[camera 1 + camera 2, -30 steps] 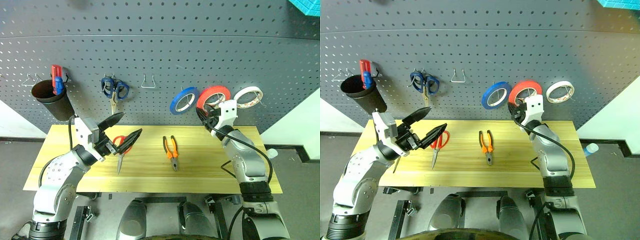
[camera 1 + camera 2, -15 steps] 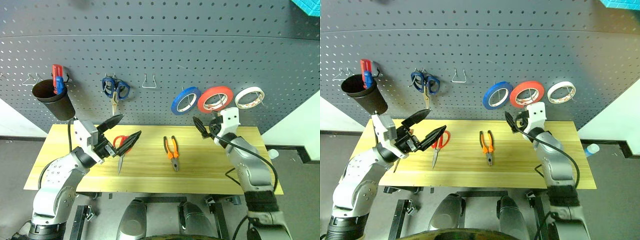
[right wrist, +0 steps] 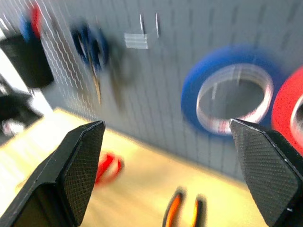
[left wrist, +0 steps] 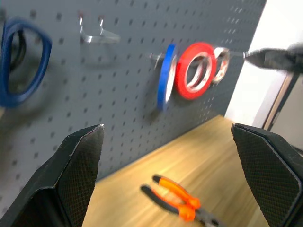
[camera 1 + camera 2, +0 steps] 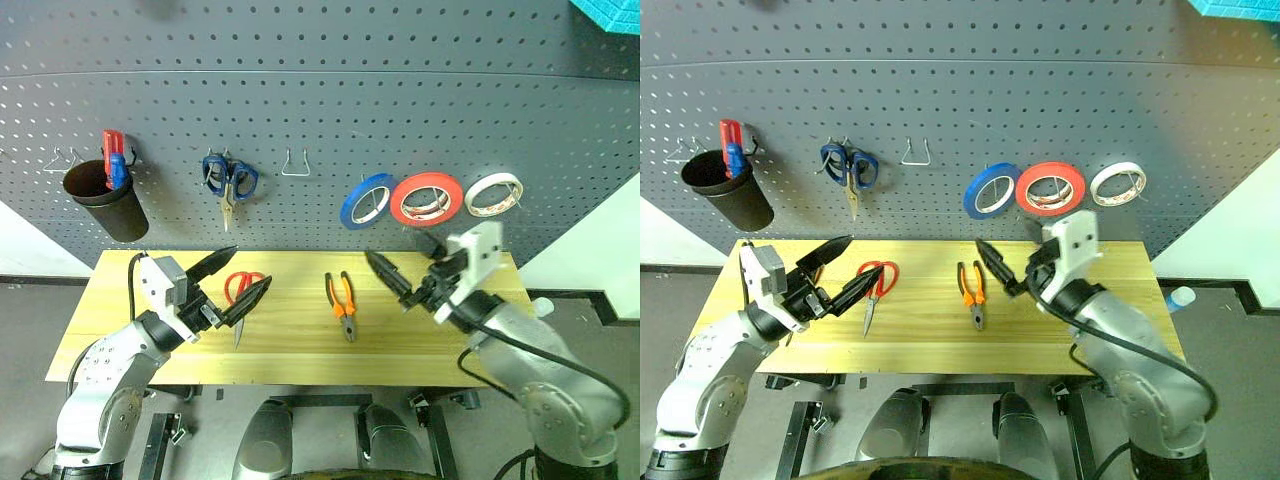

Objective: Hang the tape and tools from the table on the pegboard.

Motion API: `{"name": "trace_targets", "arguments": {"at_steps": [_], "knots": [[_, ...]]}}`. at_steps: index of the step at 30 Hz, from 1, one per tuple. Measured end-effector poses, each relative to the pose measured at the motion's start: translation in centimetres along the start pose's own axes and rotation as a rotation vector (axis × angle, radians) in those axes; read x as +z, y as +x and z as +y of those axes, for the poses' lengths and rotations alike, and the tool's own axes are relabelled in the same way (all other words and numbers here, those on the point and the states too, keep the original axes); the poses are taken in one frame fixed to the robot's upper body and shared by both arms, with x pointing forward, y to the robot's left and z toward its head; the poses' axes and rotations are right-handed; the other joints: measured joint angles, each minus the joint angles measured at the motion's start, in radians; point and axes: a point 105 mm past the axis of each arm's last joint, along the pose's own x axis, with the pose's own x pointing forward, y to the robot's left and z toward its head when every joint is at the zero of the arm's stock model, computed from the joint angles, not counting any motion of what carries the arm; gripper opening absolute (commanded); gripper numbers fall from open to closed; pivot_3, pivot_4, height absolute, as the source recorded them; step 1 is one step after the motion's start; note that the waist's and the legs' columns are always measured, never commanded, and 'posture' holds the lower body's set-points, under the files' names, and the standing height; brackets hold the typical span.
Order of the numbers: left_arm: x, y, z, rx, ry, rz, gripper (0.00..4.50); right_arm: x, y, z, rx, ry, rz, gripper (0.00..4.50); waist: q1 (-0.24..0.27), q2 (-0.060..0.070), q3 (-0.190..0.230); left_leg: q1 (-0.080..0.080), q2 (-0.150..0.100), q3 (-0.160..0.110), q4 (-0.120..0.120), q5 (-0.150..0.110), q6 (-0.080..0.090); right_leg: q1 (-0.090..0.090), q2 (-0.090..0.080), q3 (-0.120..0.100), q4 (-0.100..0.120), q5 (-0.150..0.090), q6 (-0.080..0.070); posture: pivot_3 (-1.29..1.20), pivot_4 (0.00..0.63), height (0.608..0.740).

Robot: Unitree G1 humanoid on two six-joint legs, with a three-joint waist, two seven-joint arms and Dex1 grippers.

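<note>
The wide red ring of tape (image 5: pixel 427 199) with its pale middle hangs on the big dark grey board full of little holes (image 5: pixel 320 90). It sits between a blue roll (image 5: pixel 367 199) and a white roll (image 5: pixel 495 195). So the tape job looks done.

Three tools lie flat on the yellow wooden table (image 5: pixel 120 350), one mostly hidden behind the left gripper. The scissors with red handles and shiny blades (image 5: pixel 241 300) lie with the handles near the board and the blades pointing toward the robot. The pliers with orange and black handles (image 5: pixel 342 305) lie the same way, long and straight, with the handles near the board and the nose toward the robot. They sit near the middle of the table.

The left gripper (image 5: pixel 231 283) has its two black fingers spread wide apart and holds nothing. It hangs just beside the red scissors, on their left side, with one finger partly over the handles. The right gripper (image 5: pixel 413 270) is wide apart and empty too. It is up over the table, to the right of the pliers, pointing toward them.

I think the scissors are the left arm's job, since they are right by it. The pliers lie between the two grippers, a bit nearer the right one. An empty wire hook (image 5: pixel 295 164) waits on the board above them.
</note>
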Motion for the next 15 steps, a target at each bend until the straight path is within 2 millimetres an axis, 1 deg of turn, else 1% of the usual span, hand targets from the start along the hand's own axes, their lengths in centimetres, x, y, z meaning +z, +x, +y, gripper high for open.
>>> {"name": "trace_targets", "arguments": {"at_steps": [2, 5, 8, 12, 15], "knots": [[-0.2, -0.2, 0.0, 0.003, -0.003, 0.017, 4.5, -1.9, 0.8, -0.4, -0.059, -0.028, 0.085, 4.39, -0.001, 0.0, 0.0, 0.0, 0.0, 0.0, 0.0, 0.0, 0.0, 0.0, 0.0, 0.0, 0.0, 0.0, 0.0, 0.36, 0.136, 0.727], [-1.2, -1.0, -0.2, -0.001, -0.017, 0.089, 4.5, -5.6, 1.9, -1.0, -0.151, -0.043, 0.232, 4.39, 0.0, 0.0, 0.0, 0.0, 0.0, 0.0, -0.001, 0.0, 0.0, -0.001, 0.0, 0.0, 0.0, 0.0, 0.0, 0.37, 0.139, 0.727], [-1.7, -1.3, -0.1, -0.003, -0.021, 0.143, 4.5, -8.0, 2.9, -1.0, -0.21, -0.063, 0.34, 4.39, 0.0, 0.0, 0.0, -0.001, 0.0, 0.0, -0.001, 0.0, 0.0, -0.002, 0.0, 0.0, 0.0, 0.0, 0.0, 0.37, 0.151, 0.727], [-2.6, -2.0, -0.5, -0.009, -0.026, 0.211, 4.5, -10.1, 4.6, -0.7, -0.256, -0.071, 0.451, 4.39, -0.001, 0.001, 0.002, -0.001, 0.0, 0.0, -0.002, 0.0, -0.001, -0.003, 0.0, 0.0, -0.001, 0.0, 0.0, 0.38, 0.171, 0.727], [-3.2, -2.5, -0.9, -0.001, -0.044, 0.248, 4.5, -10.9, 5.6, -0.2, -0.253, -0.082, 0.486, 4.39, -0.001, 0.002, 0.003, -0.002, 0.0, 0.0, -0.003, 0.0, 0.0, -0.005, 0.0, 0.0, -0.001, -0.001, 0.0, 0.38, 0.184, 0.727]]}}
